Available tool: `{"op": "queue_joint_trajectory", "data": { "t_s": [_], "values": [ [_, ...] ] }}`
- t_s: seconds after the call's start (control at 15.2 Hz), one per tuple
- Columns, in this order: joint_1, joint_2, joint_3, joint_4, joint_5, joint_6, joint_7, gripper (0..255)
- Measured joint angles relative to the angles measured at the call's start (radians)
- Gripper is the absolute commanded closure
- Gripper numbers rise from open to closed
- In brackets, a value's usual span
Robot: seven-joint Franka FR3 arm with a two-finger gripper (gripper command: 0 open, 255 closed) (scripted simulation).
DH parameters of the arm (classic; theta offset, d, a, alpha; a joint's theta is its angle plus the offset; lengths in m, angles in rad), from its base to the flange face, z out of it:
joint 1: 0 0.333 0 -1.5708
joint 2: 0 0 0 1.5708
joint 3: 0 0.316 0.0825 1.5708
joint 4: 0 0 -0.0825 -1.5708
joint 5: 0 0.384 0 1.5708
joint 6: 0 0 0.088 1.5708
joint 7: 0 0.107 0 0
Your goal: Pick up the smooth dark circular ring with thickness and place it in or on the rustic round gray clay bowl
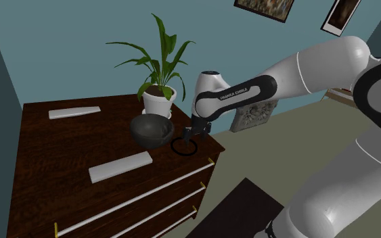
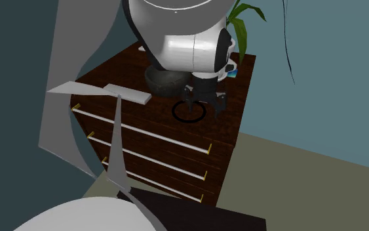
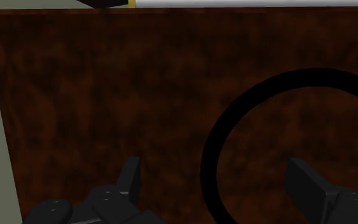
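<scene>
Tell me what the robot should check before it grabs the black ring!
1. Gripper open: ok, its fingers stand apart.
2. Ring edge between the fingers: ok.
3. Ring lying flat on the dresser: ok.
4. Fingers low enough to pinch it: cannot tell.
5. Bowl upright, right beside the ring: ok.
6. Ring held: not ok, fingers not touching it yet.

Dresser top (image 3: 107, 95) dark mottled wood (matt); ring (image 3: 212, 159) smooth black; bowl (image 1: 149, 130) dull grey.
</scene>
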Motion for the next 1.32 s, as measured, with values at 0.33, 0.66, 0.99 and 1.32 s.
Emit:
{"op": "queue_joint_trajectory", "data": {
  "t_s": [0.33, 0.66, 0.99, 1.32],
  "values": [
    [0.000, 0.002, 0.000, 0.000, 0.000, 0.002, 0.000, 255],
    [0.004, -0.004, 0.005, 0.004, 0.004, 0.003, 0.001, 255],
    [0.003, -0.004, 0.004, 0.004, 0.002, 0.003, 0.001, 255],
    [0.000, -0.030, 0.000, 0.023, 0.005, -0.052, -0.004, 255]
  ]
}}
